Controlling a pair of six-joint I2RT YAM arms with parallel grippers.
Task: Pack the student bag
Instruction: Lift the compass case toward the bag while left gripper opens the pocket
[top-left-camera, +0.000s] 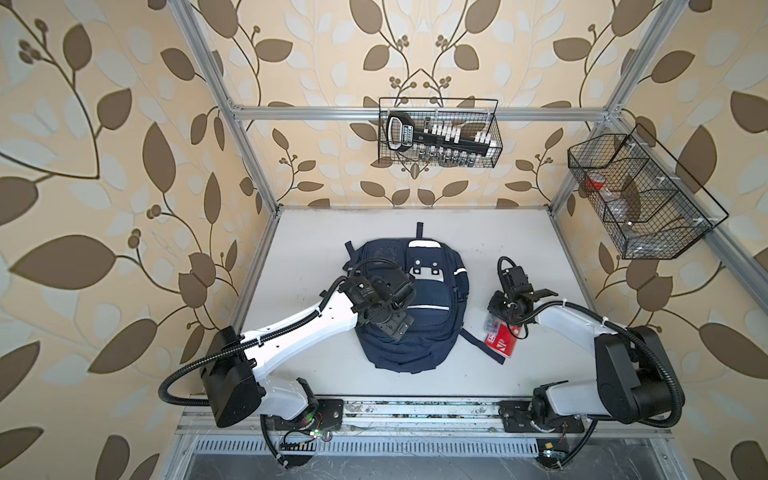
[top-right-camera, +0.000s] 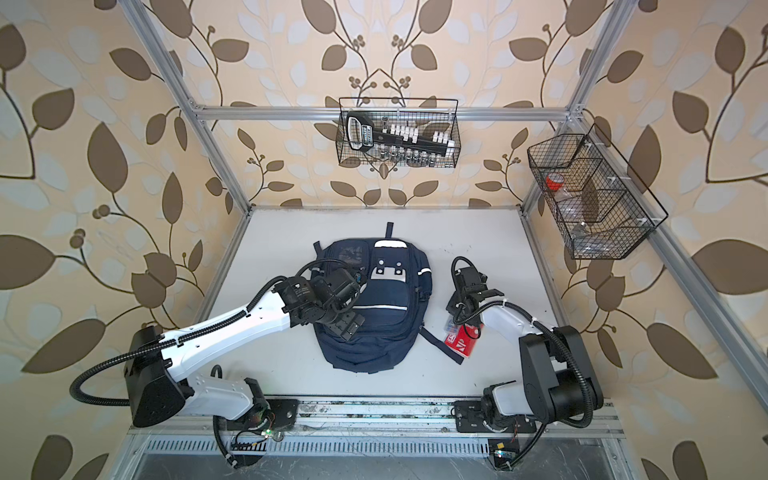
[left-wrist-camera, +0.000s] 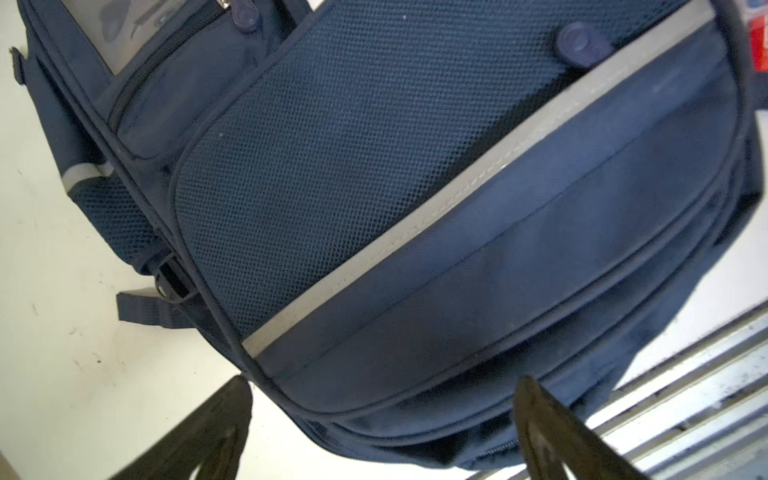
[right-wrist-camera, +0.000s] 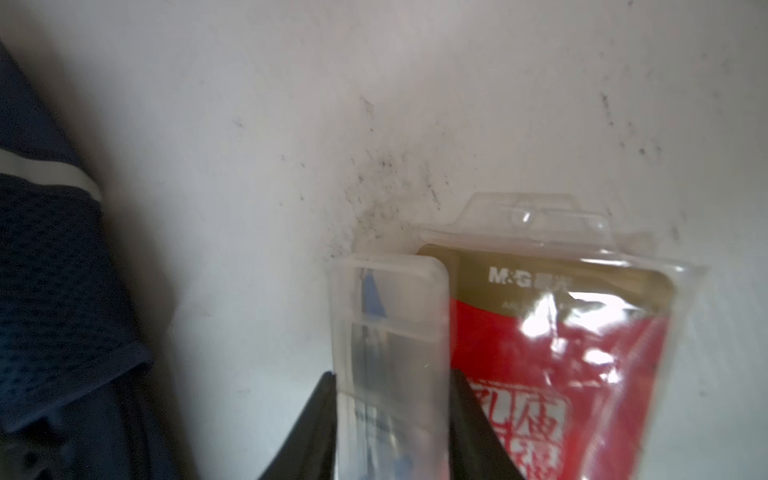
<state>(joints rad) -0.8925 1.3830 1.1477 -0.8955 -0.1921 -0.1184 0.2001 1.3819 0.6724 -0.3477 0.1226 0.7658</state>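
- right gripper (right-wrist-camera: 393, 374): the jaws are drawn in narrow, with one finger (right-wrist-camera: 316, 424) against each long side of a translucent plastic case (right-wrist-camera: 390, 316). The case is clamped between them, low over the white tabletop (right-wrist-camera: 249, 124).
- Inside the case there is something blue, too blurred to identify.
- Just beside the gripper, on the side away from the other arm, lies a red-and-gold M&G packet (right-wrist-camera: 561, 353) in a clear blister. It touches the case, and the case edge overlaps the packet edge.
- student bag (top-left-camera: 432, 299) (top-right-camera: 392, 299): it lies toward the other arm from the right gripper, near but clear of the case. In both top views it is flat on the tabletop, front pockets up.
- left gripper (left-wrist-camera: 382, 380): the jaws are spread wide with nothing between them. It hovers over the bag's lower front pocket, and the reflective stripe (left-wrist-camera: 415, 232) runs just ahead of the fingertips.
- Far beyond both grippers, two wire baskets hang on the frame. One (top-left-camera: 440, 133) holds a socket rail and the other is a corner basket (top-left-camera: 640, 195).
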